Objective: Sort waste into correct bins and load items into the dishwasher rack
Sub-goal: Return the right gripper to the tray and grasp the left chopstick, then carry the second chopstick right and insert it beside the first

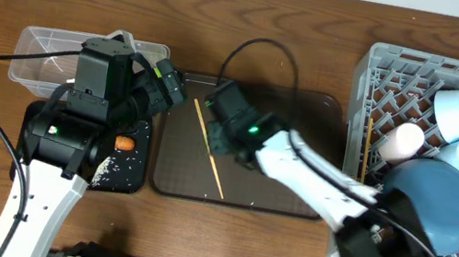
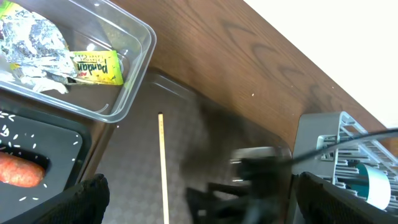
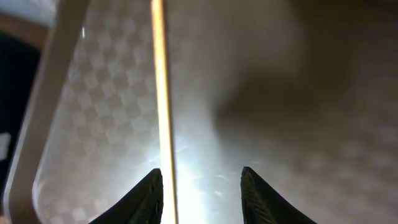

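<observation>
Your right gripper (image 3: 202, 194) hung half-open and empty, low over the brown checkered serving tray (image 3: 298, 124). The thin wooden chopstick (image 3: 160, 93) lay flat there, just beside one fingertip and off-centre. Closing could've rolled or flicked it away. Your left gripper (image 2: 199, 205) gaped wide, holding nothing.

In the left wrist view the right hand (image 2: 206, 194) is a dark blur, the chopstick (image 2: 162, 168) runs off the bottom edge, and the sausage (image 2: 18, 172) off the left.

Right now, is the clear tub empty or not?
Not empty: the clear tub holds a crumpled whitish wad and a yellow-green wrapper.
</observation>
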Robot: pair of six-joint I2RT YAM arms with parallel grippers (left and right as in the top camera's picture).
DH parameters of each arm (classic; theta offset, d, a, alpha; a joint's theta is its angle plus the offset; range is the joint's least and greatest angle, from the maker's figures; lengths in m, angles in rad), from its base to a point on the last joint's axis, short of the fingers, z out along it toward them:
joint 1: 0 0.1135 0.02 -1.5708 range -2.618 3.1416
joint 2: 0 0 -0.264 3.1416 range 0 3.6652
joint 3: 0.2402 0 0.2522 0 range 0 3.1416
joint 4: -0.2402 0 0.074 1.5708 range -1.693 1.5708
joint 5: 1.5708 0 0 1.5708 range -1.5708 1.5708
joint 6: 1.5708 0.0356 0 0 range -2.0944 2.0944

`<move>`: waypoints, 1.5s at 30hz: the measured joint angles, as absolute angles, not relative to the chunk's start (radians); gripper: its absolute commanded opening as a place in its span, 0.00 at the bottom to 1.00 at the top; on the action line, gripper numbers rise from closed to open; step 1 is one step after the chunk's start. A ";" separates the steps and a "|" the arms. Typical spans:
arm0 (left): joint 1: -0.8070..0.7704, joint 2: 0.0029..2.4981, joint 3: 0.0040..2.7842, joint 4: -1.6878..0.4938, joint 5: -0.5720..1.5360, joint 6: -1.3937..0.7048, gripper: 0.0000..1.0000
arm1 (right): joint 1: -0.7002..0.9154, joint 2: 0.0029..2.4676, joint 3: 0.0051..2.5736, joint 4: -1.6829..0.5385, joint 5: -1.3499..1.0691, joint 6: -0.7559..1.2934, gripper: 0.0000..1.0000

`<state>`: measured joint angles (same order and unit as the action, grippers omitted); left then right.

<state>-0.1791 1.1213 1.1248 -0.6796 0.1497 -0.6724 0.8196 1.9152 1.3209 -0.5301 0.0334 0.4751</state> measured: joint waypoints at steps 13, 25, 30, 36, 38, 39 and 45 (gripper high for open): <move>-0.179 1.121 1.125 -0.680 0.150 -0.672 0.98 | 0.879 2.038 1.321 -0.486 0.022 0.488 0.39; -0.179 1.121 1.125 -0.680 0.150 -0.672 0.98 | 0.902 2.047 1.332 -0.491 0.022 0.494 0.01; -0.179 1.121 1.125 -0.680 0.150 -0.672 0.98 | 0.900 2.047 1.340 -0.528 0.029 0.494 0.01; -0.179 1.121 1.125 -0.680 0.150 -0.672 0.98 | 0.859 2.016 1.334 -0.599 0.042 0.473 0.01; -0.179 1.121 1.125 -0.680 0.150 -0.672 0.98 | 0.817 1.980 1.328 -0.625 0.045 0.465 0.01; -0.179 1.122 1.125 -0.680 0.150 -0.672 0.98 | 0.794 1.953 1.325 -0.640 0.048 0.463 0.01; -0.179 1.122 1.125 -0.680 0.150 -0.672 0.98 | 0.636 1.691 1.325 -0.752 0.088 0.455 0.01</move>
<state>-0.1791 1.1217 1.1248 -0.6796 0.1497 -0.6724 0.6365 1.6905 1.3247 -0.7517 0.0883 0.4549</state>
